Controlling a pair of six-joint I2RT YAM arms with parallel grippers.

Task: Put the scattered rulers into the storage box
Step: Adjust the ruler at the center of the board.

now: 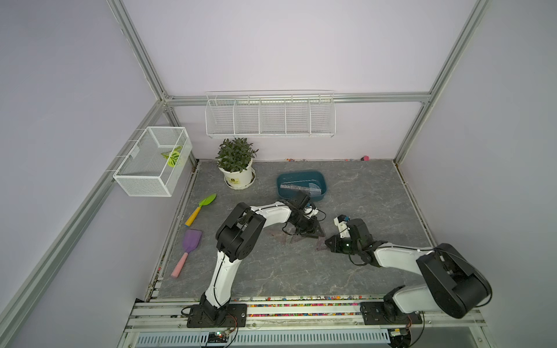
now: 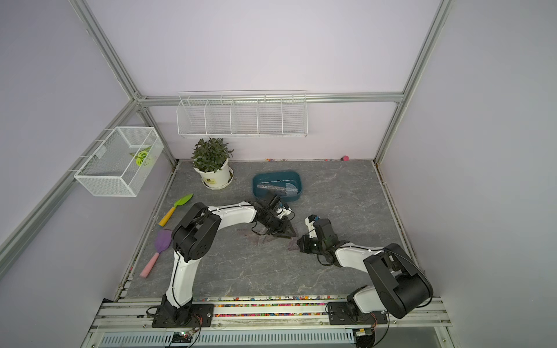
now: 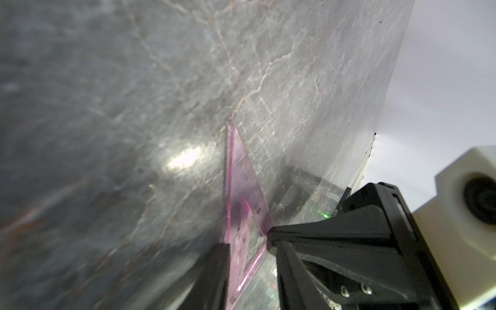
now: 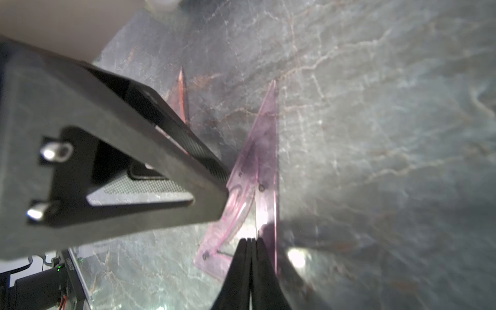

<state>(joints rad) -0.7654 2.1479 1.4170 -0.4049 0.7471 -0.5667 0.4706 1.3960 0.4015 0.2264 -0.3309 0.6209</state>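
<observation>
While pink set-square (image 3: 243, 171) lies near tabletop (image 1: 361, 195) centre, R gripper (image 4: 251, 240), clenched, tips at its edge; L gripper (image 3: 245, 239) straddles it, grip unclear. Pickup step; next: L must clamp, then lift to storage box (image 1: 301, 173).

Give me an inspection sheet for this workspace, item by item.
surface: grey marbled tabletop; no spill seen.
job's things: storage box holds a straight ruler and a protractor; two pink triangles lie outside it, by the grippers.
clutter: green trowel, purple shovel, potted plant; coloured beads along the front rail.
grippers: left gripper jaws apart astride a triangle, grip unclear; right gripper shut, tip on a triangle.
cables: black left-wrist loop and right-wrist loop; no snag seen.
surroundings: wire wall rack, mesh basket holding a green leaf, aluminium frame.
</observation>
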